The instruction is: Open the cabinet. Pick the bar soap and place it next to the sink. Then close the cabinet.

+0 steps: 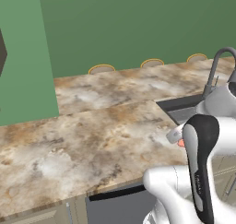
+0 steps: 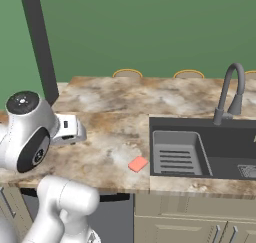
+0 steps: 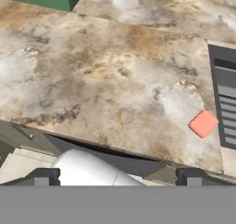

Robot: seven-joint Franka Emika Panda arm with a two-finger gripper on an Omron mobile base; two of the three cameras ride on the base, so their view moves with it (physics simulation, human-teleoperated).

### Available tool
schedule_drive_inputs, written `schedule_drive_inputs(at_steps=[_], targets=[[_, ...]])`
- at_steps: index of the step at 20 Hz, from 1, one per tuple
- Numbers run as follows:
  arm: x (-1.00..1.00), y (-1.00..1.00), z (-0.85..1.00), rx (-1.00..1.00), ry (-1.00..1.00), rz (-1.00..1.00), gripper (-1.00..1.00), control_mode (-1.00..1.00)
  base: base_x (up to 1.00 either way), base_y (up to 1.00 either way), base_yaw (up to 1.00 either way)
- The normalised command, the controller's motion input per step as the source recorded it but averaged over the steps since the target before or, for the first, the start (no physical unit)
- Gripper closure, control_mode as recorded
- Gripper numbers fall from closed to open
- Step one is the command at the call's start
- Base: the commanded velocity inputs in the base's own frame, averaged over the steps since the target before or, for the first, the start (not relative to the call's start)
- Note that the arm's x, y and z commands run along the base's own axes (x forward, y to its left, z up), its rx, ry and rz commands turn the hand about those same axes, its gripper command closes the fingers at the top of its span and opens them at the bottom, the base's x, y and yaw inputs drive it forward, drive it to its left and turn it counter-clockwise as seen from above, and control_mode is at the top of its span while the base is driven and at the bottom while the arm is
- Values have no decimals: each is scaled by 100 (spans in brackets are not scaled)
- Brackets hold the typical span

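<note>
Now bar soap near counter front edge, beside sink

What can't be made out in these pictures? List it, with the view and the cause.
- Bar soap: left base view, mostly hidden behind the arm; it lies plain on the counter in the right base view.
- Sink: right end cut off by the frame edge in the right base view; in the hand view only a strip shows.
- Faucet: left base view, spout's end cut off by the frame edge and the arm.
- Pincer: hand view, fingertips wide apart, partly cut by the bottom band.
</note>
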Motion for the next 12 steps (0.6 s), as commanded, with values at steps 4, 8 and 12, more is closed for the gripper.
schedule_drive_inputs(at_steps=[4,8,12], targets=[[-45,38,31,0,-15,-5,-100,-100,0,0,0],[-14,34,21,0,-7,-16,-100,-100,0,0,0],[-21,20,15,0,-1,-21,-100,-100,0,0,0]])
